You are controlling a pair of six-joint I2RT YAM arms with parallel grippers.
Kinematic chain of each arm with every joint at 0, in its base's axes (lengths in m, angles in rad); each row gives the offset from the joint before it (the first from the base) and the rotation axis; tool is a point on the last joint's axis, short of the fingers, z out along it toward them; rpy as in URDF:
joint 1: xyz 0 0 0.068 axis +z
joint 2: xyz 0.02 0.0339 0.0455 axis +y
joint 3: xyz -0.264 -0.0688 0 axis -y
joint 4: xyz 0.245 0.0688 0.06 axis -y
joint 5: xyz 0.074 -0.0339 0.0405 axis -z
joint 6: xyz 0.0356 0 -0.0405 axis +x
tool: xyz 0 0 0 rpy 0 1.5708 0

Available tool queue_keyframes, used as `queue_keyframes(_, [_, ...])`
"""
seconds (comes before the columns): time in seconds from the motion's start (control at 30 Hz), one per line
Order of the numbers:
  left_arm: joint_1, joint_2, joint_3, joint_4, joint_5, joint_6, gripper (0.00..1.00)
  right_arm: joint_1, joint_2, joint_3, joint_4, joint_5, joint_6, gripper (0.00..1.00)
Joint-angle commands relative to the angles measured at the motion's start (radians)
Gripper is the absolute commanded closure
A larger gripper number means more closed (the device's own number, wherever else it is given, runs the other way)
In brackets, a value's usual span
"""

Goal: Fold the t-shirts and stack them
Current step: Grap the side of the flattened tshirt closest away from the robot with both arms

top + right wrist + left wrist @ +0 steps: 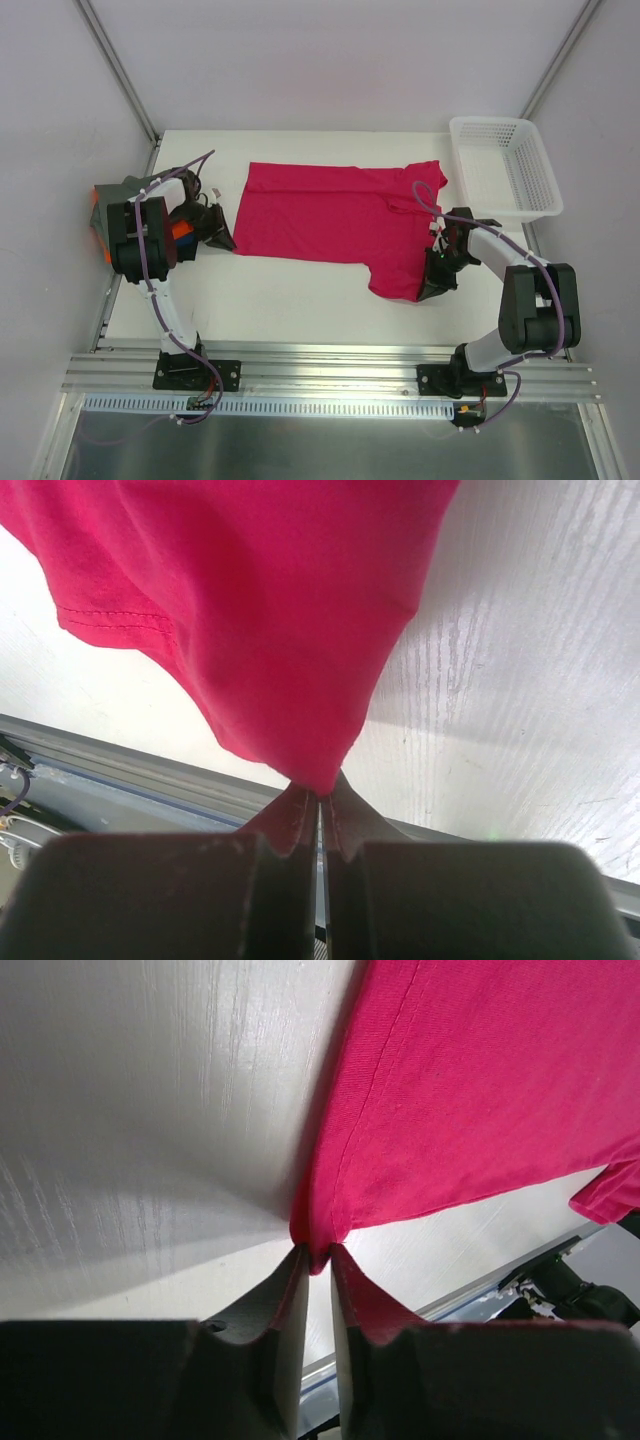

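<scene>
As it lies partly folded across the middle of the white table [300,300], a soft, bright magenta-pink t-shirt [320,210] is held at both of its near ends, and we see each arm reaching in from its own side. The left gripper [222,238] sits at the shirt's near left corner; from its wrist camera the black fingers [285,1300] are drawn close together with that corner of the cloth [480,1090] caught between their tips. The right gripper [432,288] is at the near right tip of the garment, and its own camera shows the jaws clenched tight on a point of fabric [260,610] that rises from the table to the fingers. A white plastic mesh basket [500,122] stands at the far right corner, just beyond the shirt's far sleeve. Behind the left arm we make out an orange, grey and navy heap [97,228], mostly hidden.
</scene>
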Motion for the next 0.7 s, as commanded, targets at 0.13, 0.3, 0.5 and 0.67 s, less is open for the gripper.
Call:
queue_keyframes(0.13, [-0.006,-0.008,-0.001,-0.007,0.032,-0.001,0.9,-0.02,-0.029,0.027,-0.006,0.004,-0.011,0.99])
queue_keyframes(0.3, [-0.006,-0.028,-0.013,-0.007,0.024,0.002,1.0,-0.032,-0.03,0.034,-0.001,0.004,-0.014,0.99])
queue_keyframes(0.5, [-0.009,-0.062,-0.032,-0.007,0.032,0.013,1.0,-0.068,-0.041,0.036,0.008,0.007,-0.017,1.0])
queue_keyframes(0.67, [-0.018,-0.105,-0.032,-0.009,0.036,0.02,1.0,-0.084,-0.055,0.062,0.014,0.015,-0.025,0.99])
